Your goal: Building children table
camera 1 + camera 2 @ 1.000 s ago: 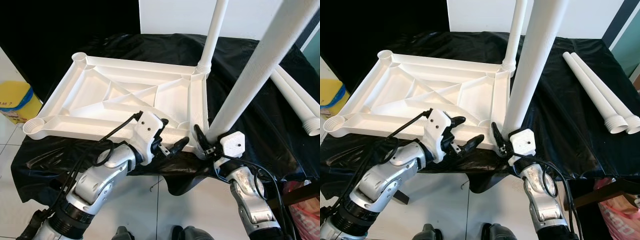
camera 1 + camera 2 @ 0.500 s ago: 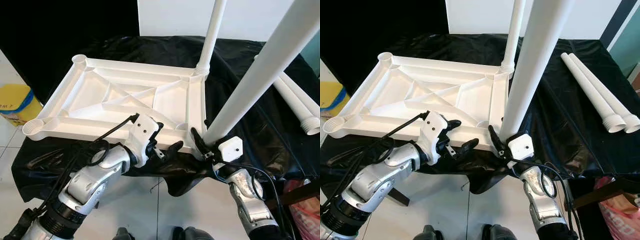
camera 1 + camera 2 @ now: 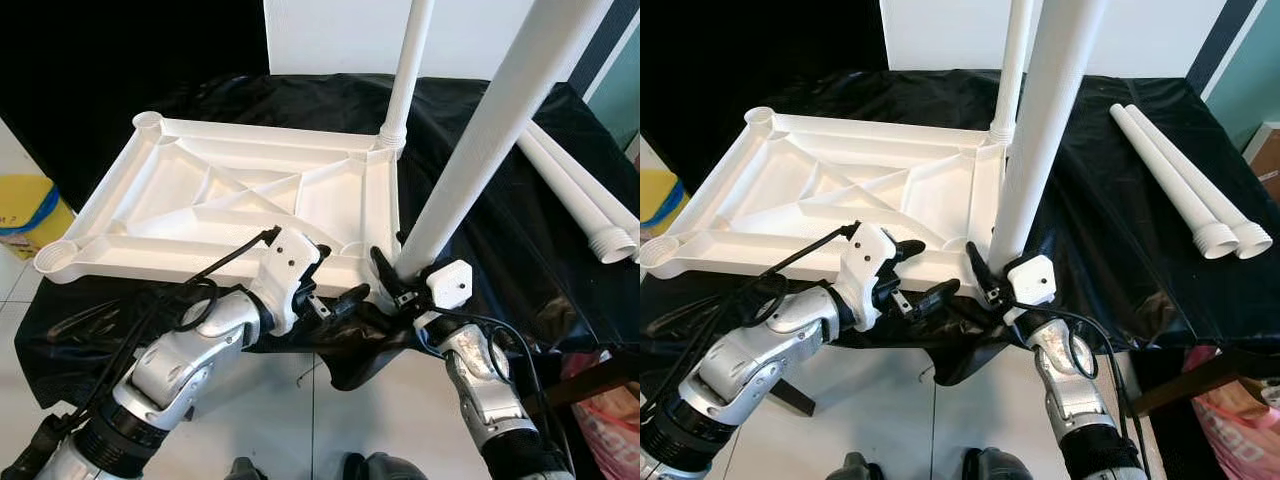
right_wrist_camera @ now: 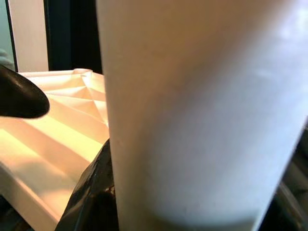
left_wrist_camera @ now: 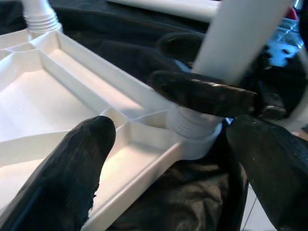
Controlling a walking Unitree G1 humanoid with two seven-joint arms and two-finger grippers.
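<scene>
Cloth extends past tabletop edge; right hand (image 3: 392,285) clamps leg (image 3: 480,140), left hand (image 3: 335,290) spread empty beside

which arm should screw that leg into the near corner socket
Right. The right pincer already grips the leg just above the corner socket. The left pincer is open over the tabletop edge, better for bracing.

Both silver arms reach forward, elbows bent; left gripper (image 3: 332,283) spreads its fingers wide, right gripper (image 3: 393,283) clamps tight, wrist upright.
</scene>
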